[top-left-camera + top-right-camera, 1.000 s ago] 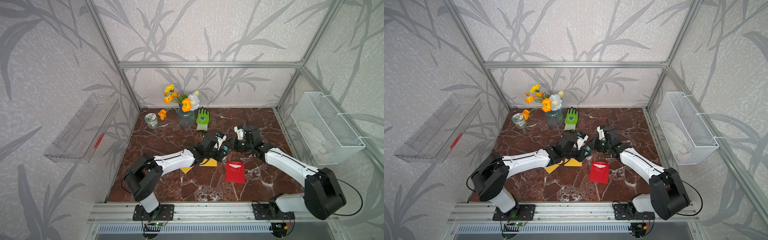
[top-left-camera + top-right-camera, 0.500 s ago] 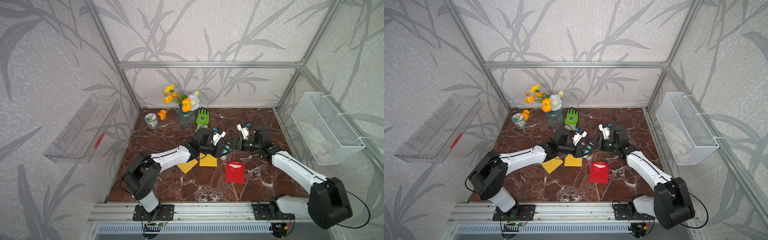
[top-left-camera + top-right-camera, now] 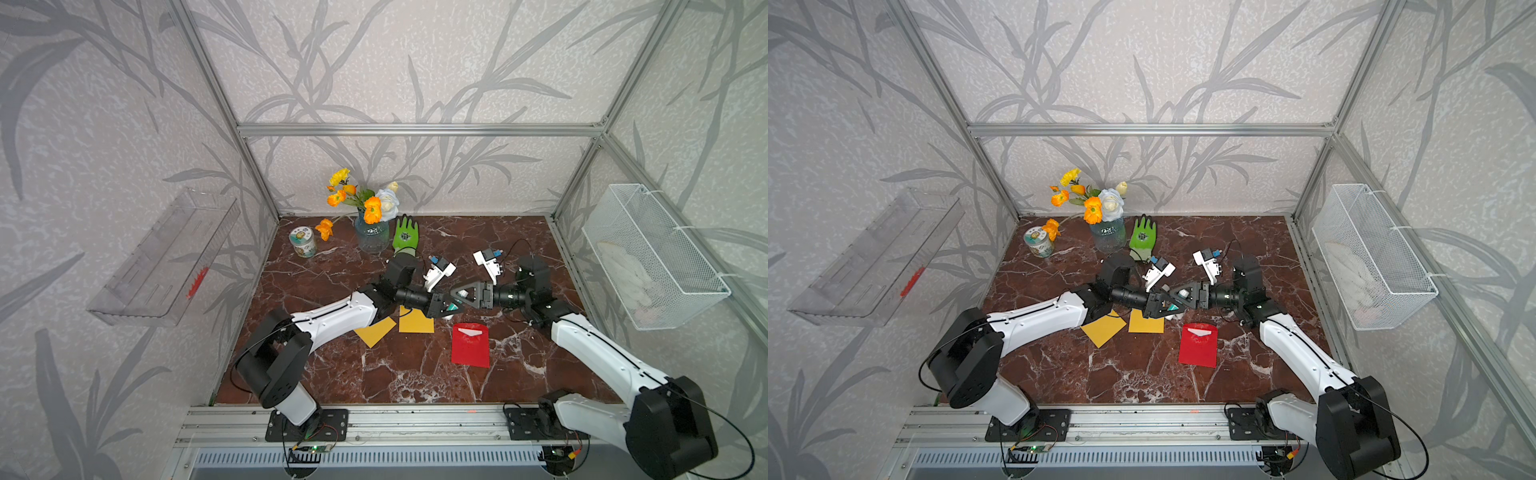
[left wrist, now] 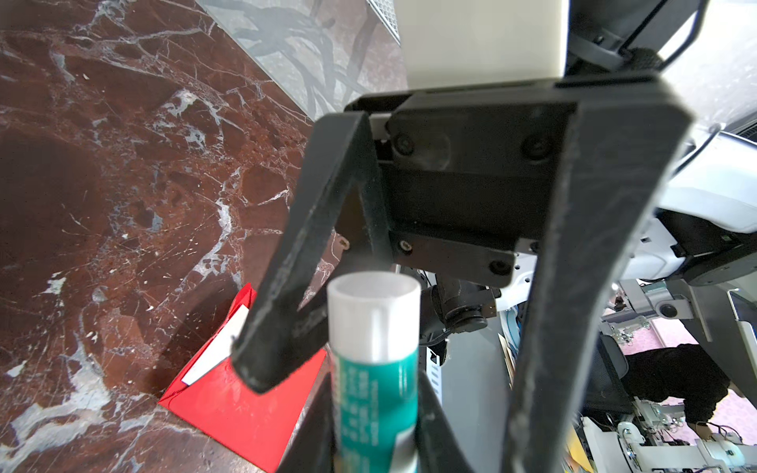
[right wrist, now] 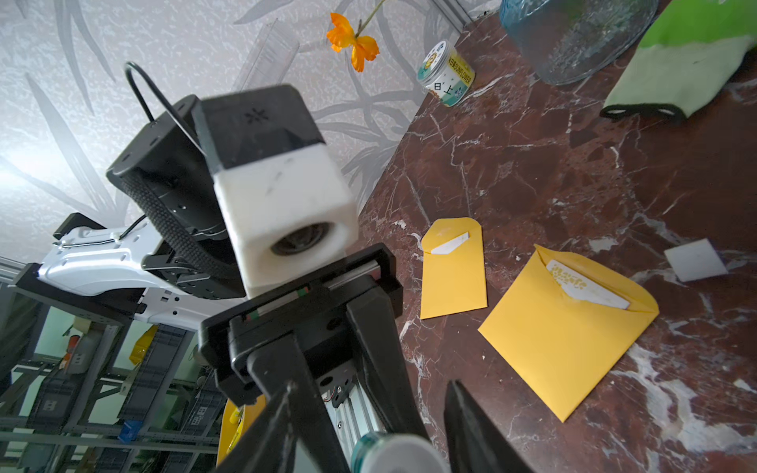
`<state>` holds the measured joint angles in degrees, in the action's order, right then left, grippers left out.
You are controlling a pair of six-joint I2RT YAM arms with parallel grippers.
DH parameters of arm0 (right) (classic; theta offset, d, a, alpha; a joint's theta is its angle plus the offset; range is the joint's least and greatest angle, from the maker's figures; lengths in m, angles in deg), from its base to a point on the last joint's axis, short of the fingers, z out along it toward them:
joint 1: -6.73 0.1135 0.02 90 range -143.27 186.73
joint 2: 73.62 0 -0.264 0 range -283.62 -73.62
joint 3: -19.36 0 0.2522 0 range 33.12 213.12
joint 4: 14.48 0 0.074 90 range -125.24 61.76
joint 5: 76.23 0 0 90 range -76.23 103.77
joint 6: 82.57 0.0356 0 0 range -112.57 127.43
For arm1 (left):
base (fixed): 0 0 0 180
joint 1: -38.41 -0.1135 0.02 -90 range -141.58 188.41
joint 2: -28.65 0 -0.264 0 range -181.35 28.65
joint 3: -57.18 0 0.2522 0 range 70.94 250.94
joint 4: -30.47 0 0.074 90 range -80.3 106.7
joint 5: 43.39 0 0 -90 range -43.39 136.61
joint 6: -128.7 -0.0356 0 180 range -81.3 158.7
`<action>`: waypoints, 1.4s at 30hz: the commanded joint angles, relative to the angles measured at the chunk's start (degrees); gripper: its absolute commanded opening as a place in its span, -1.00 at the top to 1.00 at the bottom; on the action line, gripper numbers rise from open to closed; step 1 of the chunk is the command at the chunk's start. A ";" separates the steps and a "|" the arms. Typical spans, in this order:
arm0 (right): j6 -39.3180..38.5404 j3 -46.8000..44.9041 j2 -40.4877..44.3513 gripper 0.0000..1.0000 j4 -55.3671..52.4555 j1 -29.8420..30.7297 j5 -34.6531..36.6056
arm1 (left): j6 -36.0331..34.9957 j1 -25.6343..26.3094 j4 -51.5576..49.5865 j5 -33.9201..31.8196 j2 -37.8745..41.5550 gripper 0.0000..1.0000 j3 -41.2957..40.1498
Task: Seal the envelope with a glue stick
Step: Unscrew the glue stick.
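My left gripper (image 3: 451,308) is shut on the glue stick (image 3: 450,308), a white tube with a teal label. Seen from the left wrist, the glue stick (image 4: 373,368) points its white cap (image 4: 373,315) away from the gripper (image 4: 375,430). My right gripper (image 3: 455,296) faces it tip to tip and is open. Its fingers (image 4: 295,266) stand on either side of the cap without touching it. The stick's end (image 5: 393,454) shows low in the right wrist view, between the right gripper's (image 5: 368,385) fingers. A red envelope (image 3: 471,345) lies flap open just in front. Two yellow envelopes (image 3: 415,323) (image 3: 375,331) lie under the left arm.
A flower vase (image 3: 372,237), a green glove (image 3: 405,232) and a small tin (image 3: 303,243) stand at the back. A wire basket (image 3: 652,257) hangs on the right wall and a clear tray (image 3: 166,257) on the left wall. A small white square (image 5: 695,260) lies near the yellow envelopes.
The right gripper went from shut to open and rose. The left gripper turned the stick toward it, and the right fingers now straddle the cap.
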<state>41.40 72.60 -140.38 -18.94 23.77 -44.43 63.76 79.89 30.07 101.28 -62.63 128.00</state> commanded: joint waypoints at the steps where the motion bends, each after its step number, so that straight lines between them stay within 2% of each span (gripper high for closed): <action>1: 1.39 -1.36 1.70 -0.09 5.34 -0.51 -3.99 | -0.73 -0.17 1.99 2.00 1.99 1.00 -1.00; 8: 2.23 -2.41 1.58 -0.06 7.30 -0.51 -5.27 | -0.97 -0.20 5.21 0.88 2.82 1.00 -2.51; 11: 6.61 -3.81 0.42 -0.01 12.22 -0.43 -5.61 | -1.93 -0.17 6.45 0.73 3.34 1.00 -2.88; 14: 10.18 -4.79 -0.93 0.20 17.53 0.07 -5.70 | -3.15 -0.14 6.97 -0.29 4.13 1.00 -3.42; 17: 10.15 -4.42 -1.76 0.36 17.78 1.20 -4.92 | -3.61 -0.16 7.45 -0.69 4.52 1.00 -3.66; 19: 10.12 -4.11 -2.37 0.57 18.04 1.83 -4.65 | -3.57 -0.17 7.57 -0.45 4.12 0.98 -3.55; 21: 10.31 -3.91 -2.76 0.77 18.32 2.00 -4.43 | -3.76 -0.16 6.85 -0.38 3.92 0.84 -3.53; 23: 9.62 -3.65 -2.31 0.89 17.20 1.95 -3.40 | -4.76 -0.21 4.84 -0.91 4.09 0.59 -3.43; 24: 8.79 -3.54 -1.75 0.94 15.93 1.90 -2.68 | -5.45 -0.21 3.30 -1.79 4.53 0.33 -3.48; 25: 7.96 -3.24 -1.09 0.97 14.49 1.94 -1.54 | -6.37 -0.19 1.84 -2.70 5.05 0.15 -3.66; 28: 5.40 -2.50 0.90 1.00 10.43 1.95 0.54 | -7.70 -0.43 0.34 -4.86 6.42 -0.07 -4.99; 32: 4.91 -2.81 2.46 1.00 9.75 2.03 1.93 | -6.46 -0.86 2.73 -5.01 6.36 -0.08 -6.09; 38: 6.08 -3.63 3.21 1.00 10.89 2.03 2.74 | -5.01 -0.95 4.40 -3.66 4.17 0.04 -5.55; 40: 6.19 -3.84 3.22 1.00 10.92 2.08 2.82 | -4.76 -0.95 4.91 -3.19 3.96 0.17 -5.57; 42: 6.06 -4.11 3.30 1.00 10.99 2.12 2.60 | -4.84 -1.10 4.92 -3.09 3.92 0.44 -5.53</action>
<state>47.87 68.38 -138.50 -8.62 25.51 -41.32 59.19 79.23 33.65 97.94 -58.02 122.31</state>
